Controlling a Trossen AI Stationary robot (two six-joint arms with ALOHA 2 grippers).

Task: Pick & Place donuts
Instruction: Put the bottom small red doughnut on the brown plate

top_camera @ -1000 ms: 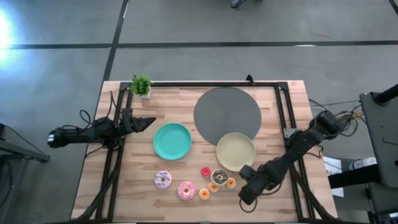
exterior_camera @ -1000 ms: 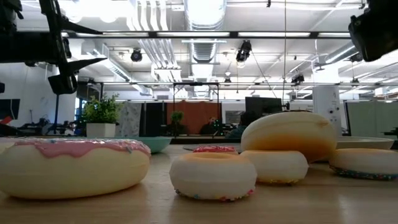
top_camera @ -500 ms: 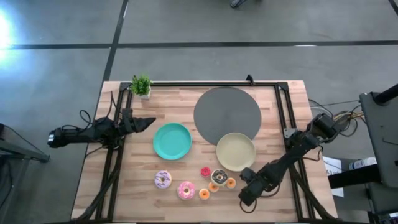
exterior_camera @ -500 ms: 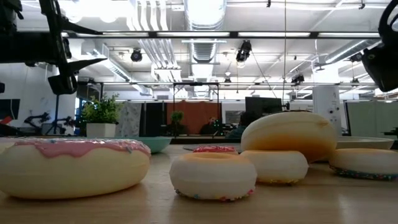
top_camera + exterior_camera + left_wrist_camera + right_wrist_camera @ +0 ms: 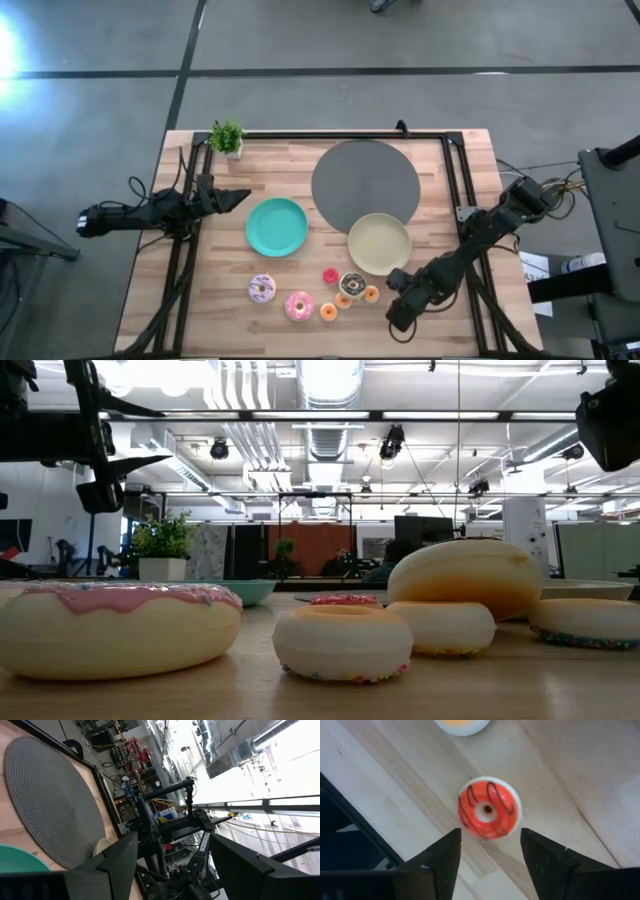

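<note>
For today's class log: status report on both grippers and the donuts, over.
Right gripper open above small orange donut, not touching. Left gripper open, parked at table's left edge. Nothing in the way.

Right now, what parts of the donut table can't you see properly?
- Low view: the pink-iced donut is cut off by the left edge; the orange donut by the right.
- Low view: the teal plate shows only as a rim behind the donuts.
- High view: the right tool is hidden under its own arm.
- Right wrist view: the red donut is blurred.
</note>
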